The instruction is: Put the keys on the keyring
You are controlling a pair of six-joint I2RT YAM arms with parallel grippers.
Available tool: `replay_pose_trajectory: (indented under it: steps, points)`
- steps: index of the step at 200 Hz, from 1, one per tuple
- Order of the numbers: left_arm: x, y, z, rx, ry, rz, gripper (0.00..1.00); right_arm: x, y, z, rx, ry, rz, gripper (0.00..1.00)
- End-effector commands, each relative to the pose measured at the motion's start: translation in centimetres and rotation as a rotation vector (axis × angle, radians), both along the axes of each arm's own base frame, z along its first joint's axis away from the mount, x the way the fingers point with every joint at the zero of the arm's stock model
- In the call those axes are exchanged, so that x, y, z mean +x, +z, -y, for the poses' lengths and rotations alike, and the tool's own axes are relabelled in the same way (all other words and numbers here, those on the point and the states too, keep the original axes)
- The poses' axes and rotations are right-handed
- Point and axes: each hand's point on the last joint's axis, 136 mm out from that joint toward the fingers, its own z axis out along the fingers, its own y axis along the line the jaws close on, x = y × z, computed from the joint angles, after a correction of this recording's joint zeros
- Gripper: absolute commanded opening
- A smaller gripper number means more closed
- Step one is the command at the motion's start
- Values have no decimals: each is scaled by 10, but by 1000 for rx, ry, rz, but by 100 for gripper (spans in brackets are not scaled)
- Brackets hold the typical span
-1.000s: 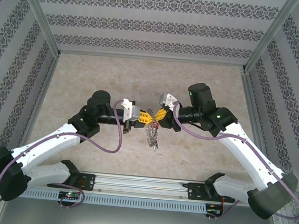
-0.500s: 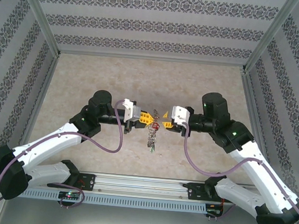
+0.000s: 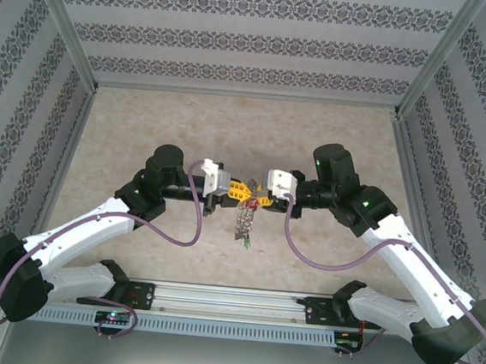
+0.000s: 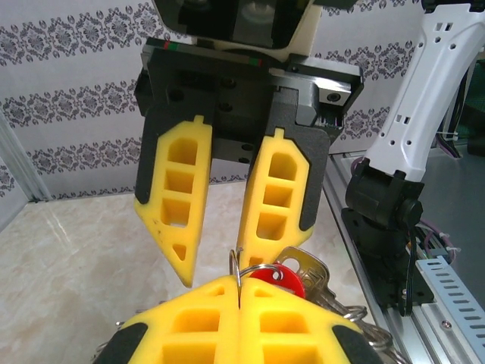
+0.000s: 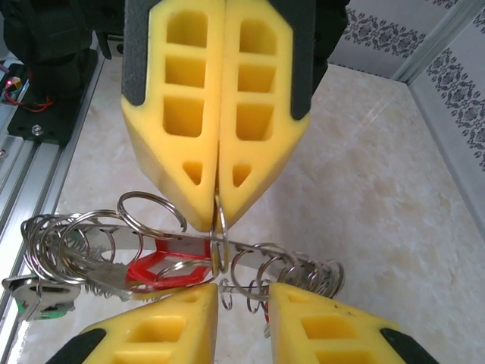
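**Right claw returns to the ring after backing off**

A second ago my right claw (image 3: 260, 199) was pressed up against the left one; half a second ago I had it drawn back with a plain gap between them; now it is close in again, jaws a little apart, with one loop of the keyring (image 5: 303, 269) standing loose between its pads and nothing pinched. The left claw (image 5: 218, 220) has not shifted; its fingers are pressed flat together on a thin wire loop, and the rest of the keyring hangs below it. A red-headed key (image 5: 151, 265) lies among the loops just under the left claw's tips; whether it is threaded on I cannot tell. I read this as a re-approach for a fresh grip, so the threading looks unfinished. The bunch dangles above the tabletop (image 3: 145, 121); there is open room beyond and to both sides of the claws; the aluminium rail (image 3: 231, 301) runs behind them on the near side, well apart.
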Motion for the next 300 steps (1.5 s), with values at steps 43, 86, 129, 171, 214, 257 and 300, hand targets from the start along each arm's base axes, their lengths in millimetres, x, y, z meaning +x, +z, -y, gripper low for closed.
replay_pose_trajectory:
  steps: [43,86,129,171,214,257,300]
  points:
    - [-5,19,6,-35,-44,50,0,-6,20,-4,27,38,23,26]
    - [-4,15,7,-16,-41,39,0,-9,22,-9,36,60,15,24]
    - [-2,10,7,2,-32,35,0,-8,24,-10,29,52,9,19]
    - [-1,3,6,22,-25,29,0,-7,26,-12,33,52,6,22]
    - [3,-2,6,40,-3,32,0,-12,26,-12,26,70,-12,16]
    - [6,-5,5,50,20,35,0,-14,23,-12,15,83,-29,15]
    - [5,-8,4,65,21,36,0,-16,16,-7,-24,81,-26,20]
